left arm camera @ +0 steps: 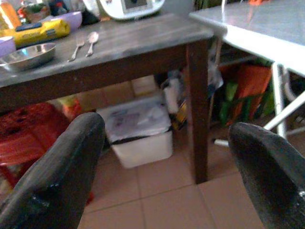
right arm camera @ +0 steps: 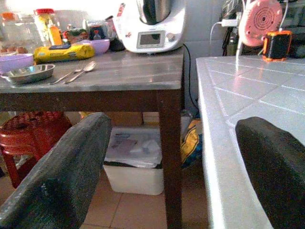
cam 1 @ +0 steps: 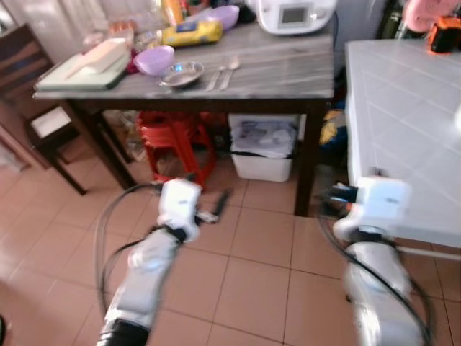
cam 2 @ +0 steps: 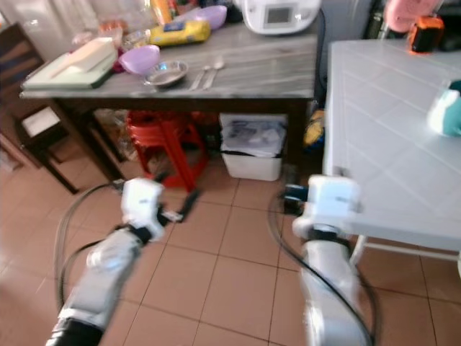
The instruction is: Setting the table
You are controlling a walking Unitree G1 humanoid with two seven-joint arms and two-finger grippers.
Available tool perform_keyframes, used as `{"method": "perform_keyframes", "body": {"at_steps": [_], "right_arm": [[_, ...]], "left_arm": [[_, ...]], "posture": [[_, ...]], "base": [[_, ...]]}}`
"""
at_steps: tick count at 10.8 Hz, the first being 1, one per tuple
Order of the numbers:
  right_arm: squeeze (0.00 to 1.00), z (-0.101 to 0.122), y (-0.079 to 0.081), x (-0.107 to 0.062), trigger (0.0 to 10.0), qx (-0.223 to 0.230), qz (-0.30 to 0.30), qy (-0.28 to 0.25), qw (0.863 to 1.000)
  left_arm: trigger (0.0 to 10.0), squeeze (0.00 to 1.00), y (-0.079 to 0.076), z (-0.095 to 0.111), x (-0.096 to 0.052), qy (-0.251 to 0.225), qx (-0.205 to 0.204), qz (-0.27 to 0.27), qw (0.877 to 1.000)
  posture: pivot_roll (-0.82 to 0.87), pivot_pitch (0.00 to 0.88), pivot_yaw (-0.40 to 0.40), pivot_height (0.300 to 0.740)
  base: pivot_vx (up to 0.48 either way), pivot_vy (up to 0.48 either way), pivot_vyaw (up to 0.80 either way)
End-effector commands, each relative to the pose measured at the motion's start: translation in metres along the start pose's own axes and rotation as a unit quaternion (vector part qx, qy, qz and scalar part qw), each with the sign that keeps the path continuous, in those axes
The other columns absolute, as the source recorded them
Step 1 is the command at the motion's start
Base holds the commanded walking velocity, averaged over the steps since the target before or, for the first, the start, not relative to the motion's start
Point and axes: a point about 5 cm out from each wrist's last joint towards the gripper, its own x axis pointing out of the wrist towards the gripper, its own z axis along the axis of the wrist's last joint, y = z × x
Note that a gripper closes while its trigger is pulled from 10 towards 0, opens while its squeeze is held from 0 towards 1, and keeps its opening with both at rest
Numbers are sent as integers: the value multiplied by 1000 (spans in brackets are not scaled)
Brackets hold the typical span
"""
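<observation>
The shiny metal fork and spoon lie up ahead of the wide-open left gripper, handles pointing toward it, nearer than the open right gripper.

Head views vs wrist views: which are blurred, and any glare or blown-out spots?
Left eye view: soft motion blur overall, left gripper and the arms smeared. Right eye view: likewise blurred. Left wrist view: fairly sharp on the fork and spoon, near fingers soft. Right wrist view: the sharpest, though blown out along the top behind the jars, with sheen on the white tiled table.
</observation>
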Motion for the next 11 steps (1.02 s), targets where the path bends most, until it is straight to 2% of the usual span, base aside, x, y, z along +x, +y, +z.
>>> {"method": "perform_keyframes", "body": {"at_steps": [1,7,11], "right_arm": [[0,-1,-4,0,10000,-2,-8,2,1000],[0,-4,-17,-5,10000,-28,-57,1,998],[0,-1,-18,-1,10000,-31,-58,-5,998]], "left_arm": [[10000,0,-2,1,0,1,-1,-8,1000],[10000,0,-5,1,3,4,-3,-18,1000],[10000,0,-8,1,7,1,-9,-18,1000]], "posture": [[-122,95,178,740],[-127,91,186,740],[-138,88,176,740]], "base": [[0,-360,0],[0,-358,0],[0,-358,-636]]}}
